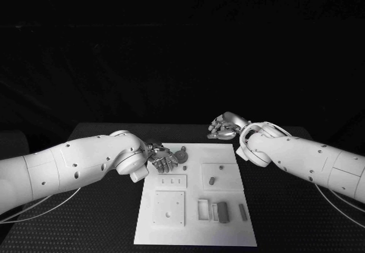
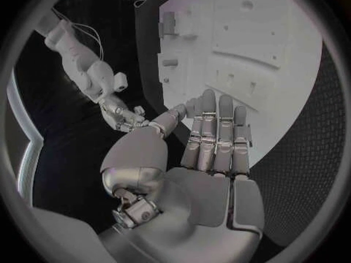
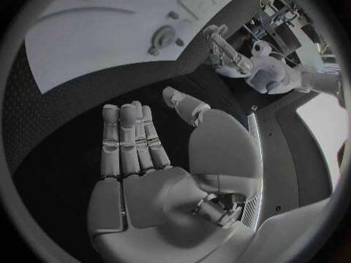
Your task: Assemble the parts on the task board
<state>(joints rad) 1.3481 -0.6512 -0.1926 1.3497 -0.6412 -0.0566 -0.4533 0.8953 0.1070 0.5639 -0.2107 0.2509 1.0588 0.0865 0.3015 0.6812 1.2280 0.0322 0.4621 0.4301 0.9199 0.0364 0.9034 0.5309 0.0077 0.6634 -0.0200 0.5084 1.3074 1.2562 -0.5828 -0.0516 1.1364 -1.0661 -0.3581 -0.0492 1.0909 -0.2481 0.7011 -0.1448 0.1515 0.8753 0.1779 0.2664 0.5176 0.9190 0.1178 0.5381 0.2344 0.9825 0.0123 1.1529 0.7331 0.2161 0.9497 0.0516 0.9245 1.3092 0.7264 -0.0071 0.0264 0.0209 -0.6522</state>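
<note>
While left hand (image 1: pixel 161 158) hovers fingers apart, empty, over task board (image 1: pixel 228 226), round grey part (image 1: pixel 181 156) just beside fingertips: approach slow, pinch rim squarely. Right hand (image 1: pixel 224 128) likewise spread, empty, off-board above desk (image 1: pixel 99 221).

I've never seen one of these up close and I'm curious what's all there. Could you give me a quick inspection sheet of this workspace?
Surface: black table, with a dotted texture.
Job's things: white board at the table's middle; small parts lie on it, among them a round part near its far left corner and a bar near the right edge.
Clutter: nothing seen.
Hands: left hand over the board's far left corner, fingers straight and together, holding nothing; right hand over the table beyond the board's far edge, fingers also straight, holding nothing.
Cables: thin pale cables loop under the left arm.
Surroundings: dark.
</note>
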